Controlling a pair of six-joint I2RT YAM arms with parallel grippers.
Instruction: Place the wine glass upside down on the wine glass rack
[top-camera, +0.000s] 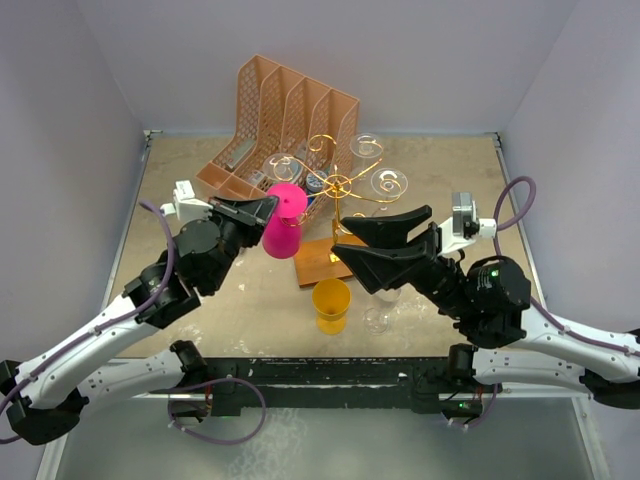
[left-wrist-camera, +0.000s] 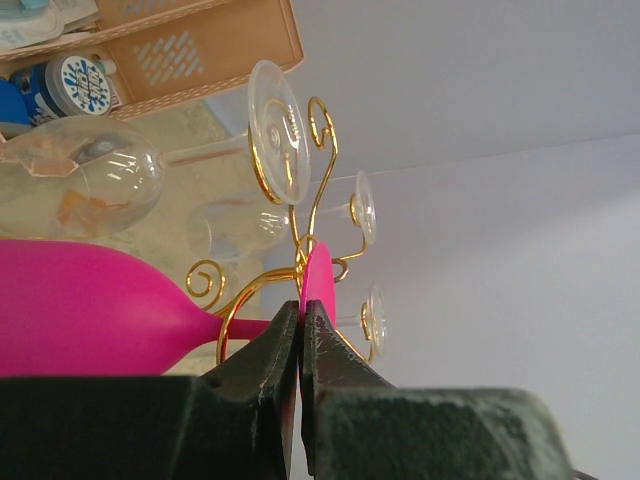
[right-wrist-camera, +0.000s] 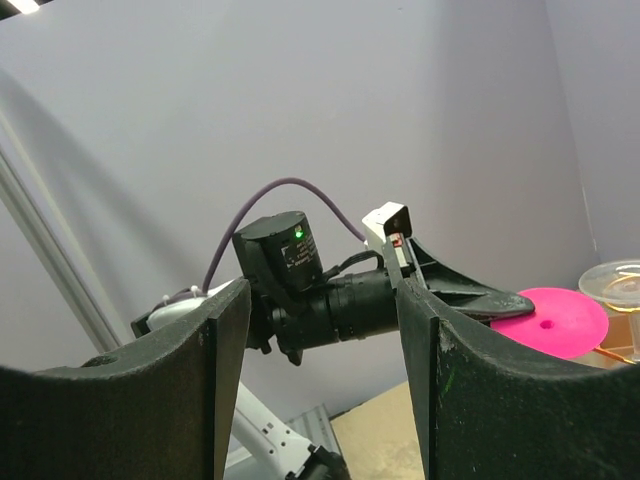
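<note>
The pink wine glass (top-camera: 282, 228) is upside down, foot on top and bowl hanging below. It sits just left of the wine glass rack (top-camera: 339, 186), with the foot level with the gold curled arms. I cannot tell whether the foot touches the wire. My left claw (top-camera: 268, 207) is clamped flat on the rim of that foot. My left arm reaches from the table's near edge towards the rack, the wrist turned inward. My right claw (top-camera: 347, 248) hangs with its jaws spread wide and nothing between them, just right of the rack's post and above its wooden base. It points left, and the right arm is folded at the elbow. Nearer than the rack stand a yellow glass (top-camera: 331, 303) and a clear glass (top-camera: 379, 316).
</note>
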